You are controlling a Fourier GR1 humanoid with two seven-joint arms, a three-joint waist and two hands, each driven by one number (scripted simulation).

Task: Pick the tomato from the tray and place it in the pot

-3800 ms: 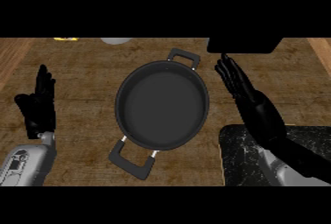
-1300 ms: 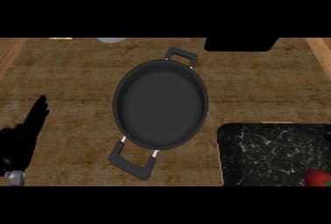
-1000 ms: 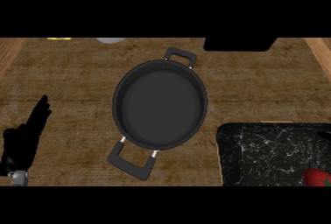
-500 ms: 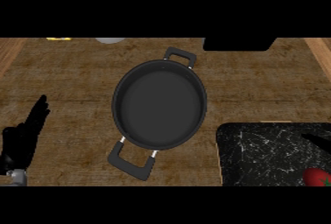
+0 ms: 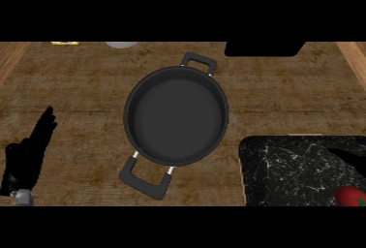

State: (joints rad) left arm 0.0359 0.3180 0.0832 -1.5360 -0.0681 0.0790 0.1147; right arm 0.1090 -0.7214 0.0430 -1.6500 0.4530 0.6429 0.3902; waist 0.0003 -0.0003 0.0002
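Tomato [image 5: 352, 196] is lying on tray [image 5: 286, 174], right of pot [image 5: 177, 116]; right hand [image 5: 349, 159] fingertip is showing above it, state unclear. Left hand [image 5: 28, 152] is resting open, left of pot.

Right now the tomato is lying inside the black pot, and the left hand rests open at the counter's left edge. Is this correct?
Not quite. The head view shows the tomato on the dark tray at lower right; the pot holds nothing. The left hand does rest open at the left edge.

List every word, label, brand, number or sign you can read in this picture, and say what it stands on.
None: no readable text shows on the pot, the tray, the tomato or the counter.
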